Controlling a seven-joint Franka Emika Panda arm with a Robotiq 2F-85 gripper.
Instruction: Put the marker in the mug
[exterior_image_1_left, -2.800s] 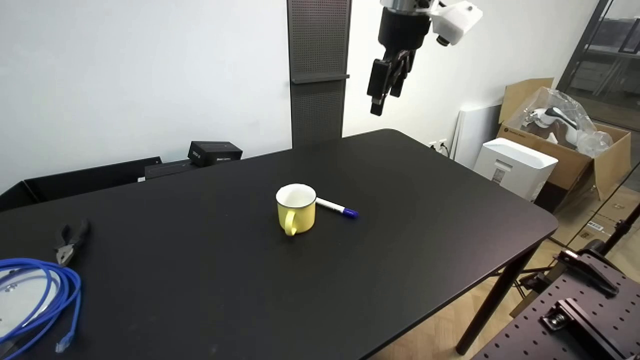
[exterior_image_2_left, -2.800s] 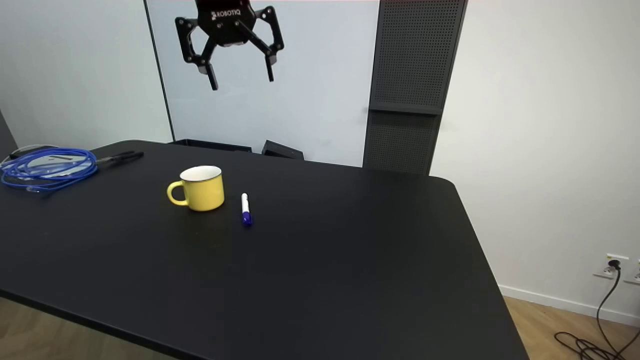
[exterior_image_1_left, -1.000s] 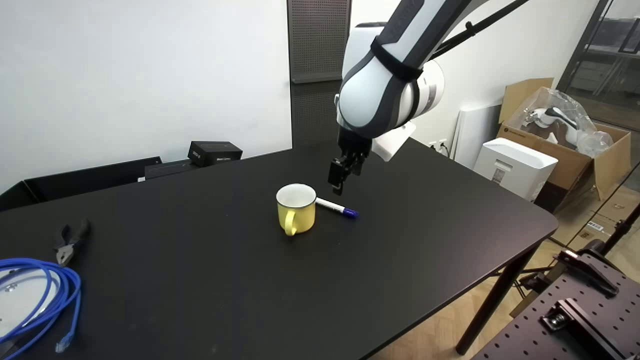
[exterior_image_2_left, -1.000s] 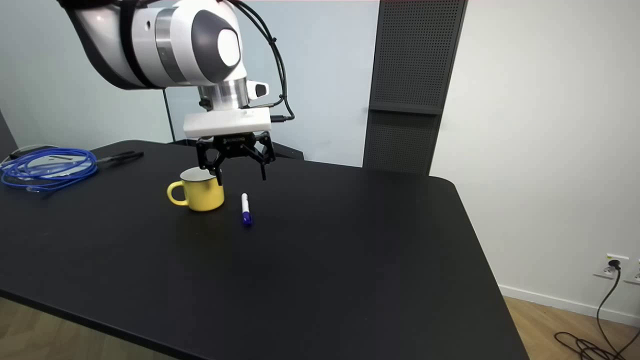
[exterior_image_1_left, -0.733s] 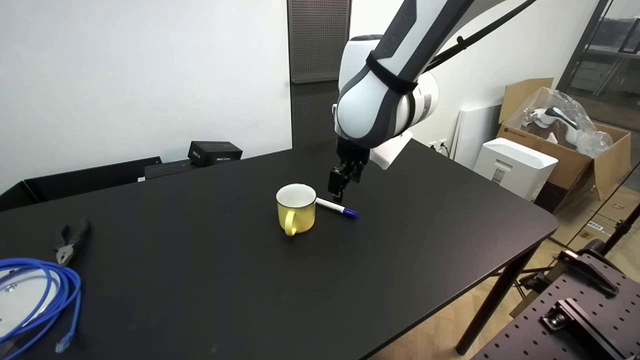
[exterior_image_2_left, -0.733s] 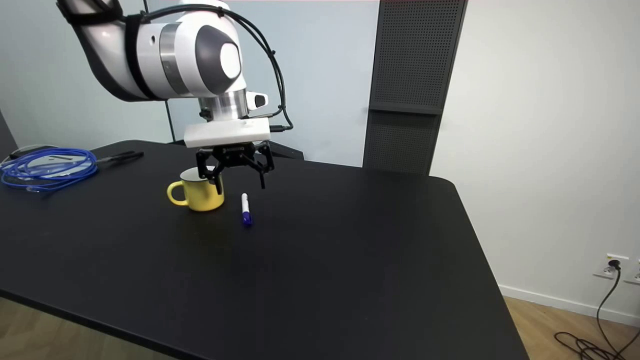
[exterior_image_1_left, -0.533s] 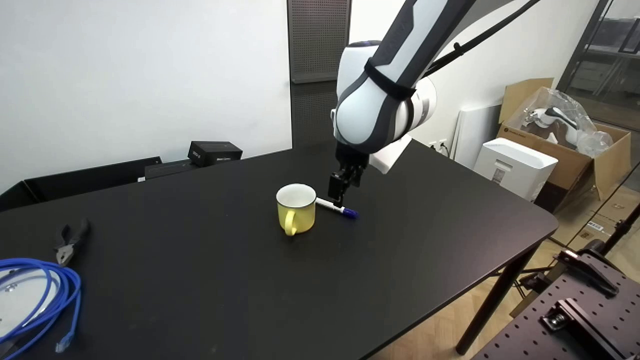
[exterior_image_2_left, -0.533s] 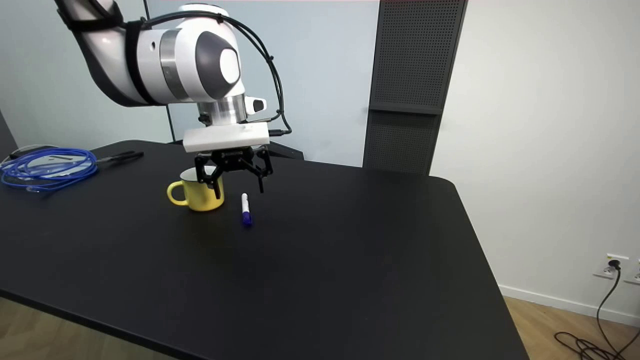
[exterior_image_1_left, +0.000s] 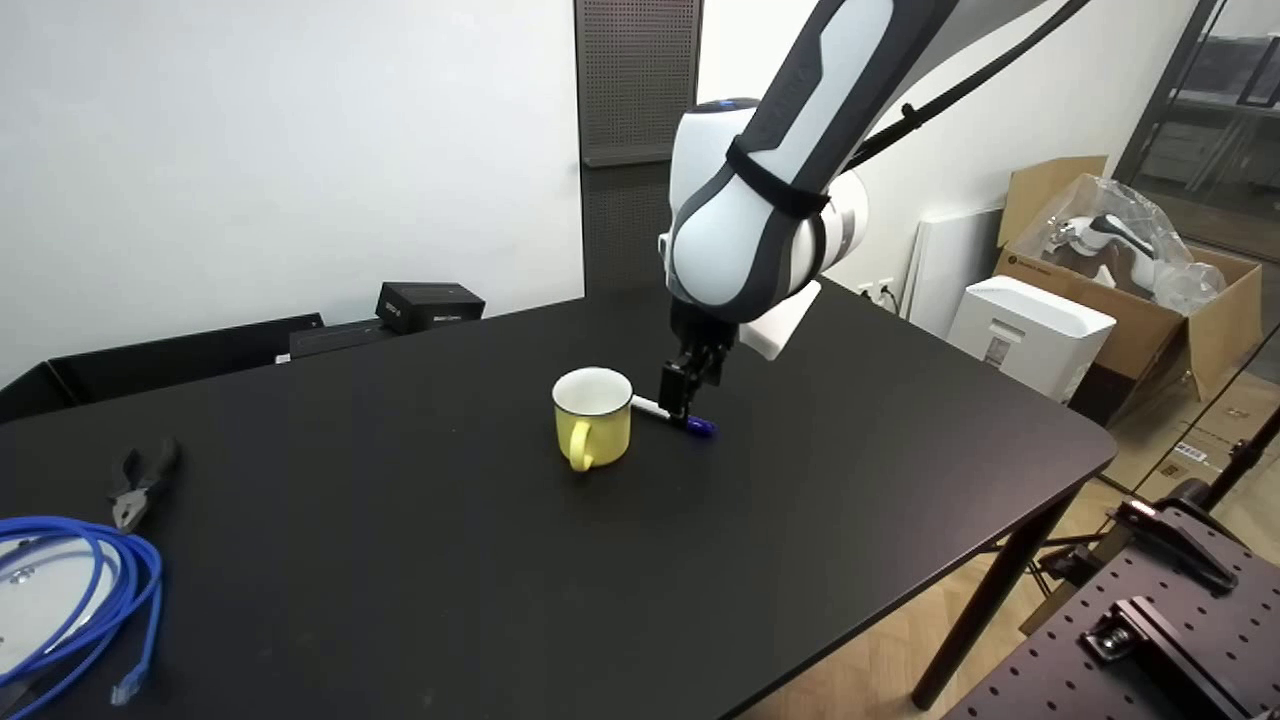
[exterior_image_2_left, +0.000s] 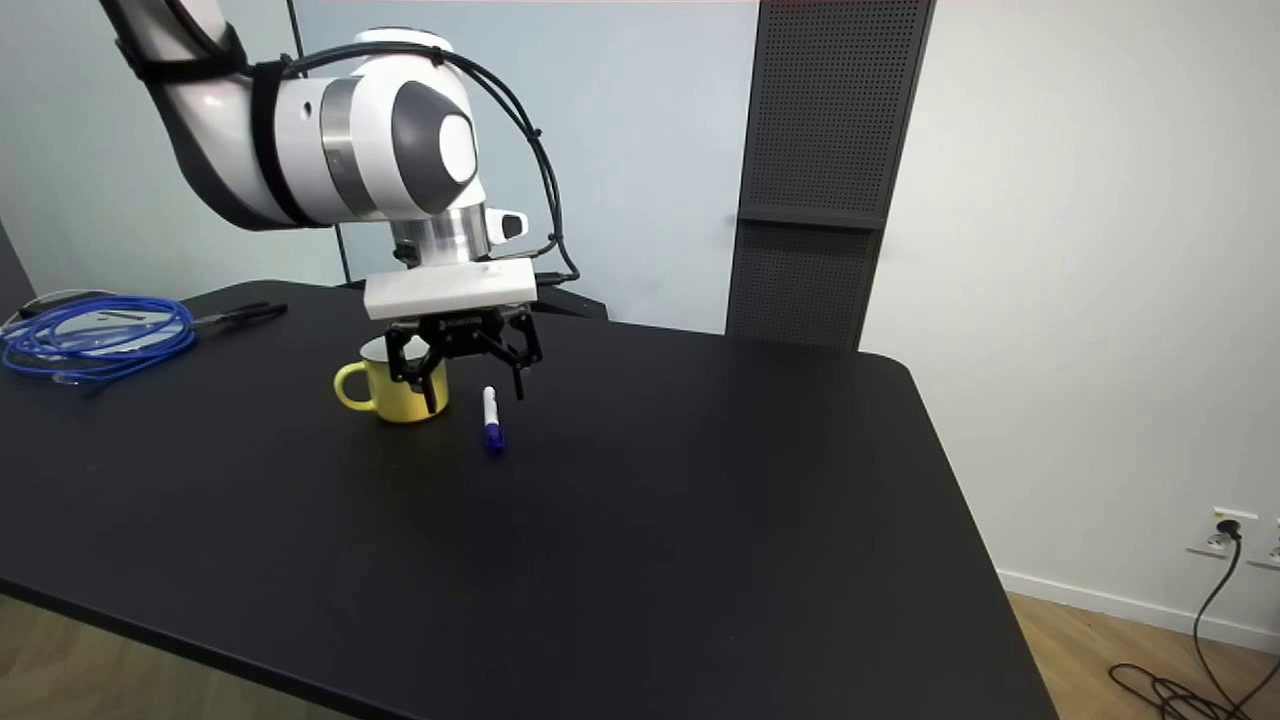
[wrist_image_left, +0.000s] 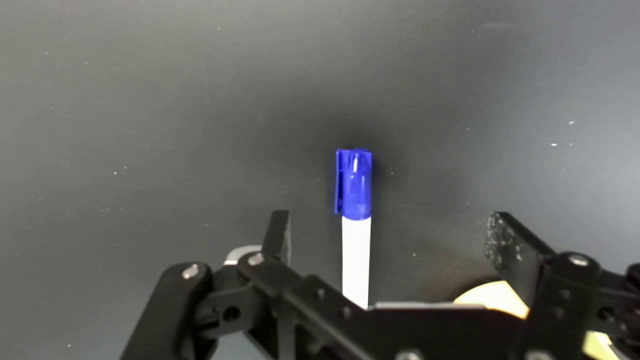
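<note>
The marker (exterior_image_1_left: 652, 407), white with a blue cap, lies on the table beside the mug, cap end away from it. It also shows in an exterior view (exterior_image_2_left: 492, 420) and the wrist view (wrist_image_left: 356, 215), where its lower end is hidden. The yellow mug (exterior_image_1_left: 605, 435) with white inside stands upright; my gripper partly covers it in an exterior view (exterior_image_2_left: 384, 398), and its edge shows in the wrist view (wrist_image_left: 492, 295). My gripper (exterior_image_2_left: 475, 403) is open, pointing down just above the table. In the wrist view its fingers (wrist_image_left: 387, 215) stand either side of the marker, the left one nearer.
The black table (exterior_image_1_left: 480, 560) carries a blue coiled cable (exterior_image_1_left: 125, 600) and pliers (exterior_image_1_left: 140, 490) at its far side from my arm. A black box (exterior_image_1_left: 430, 305) and dark trays stand behind the table edge. The mug is close to one finger.
My gripper has come down from high above the table to just over the marker, still lowering in the last half second. It stays open. The marker and mug have not moved.
</note>
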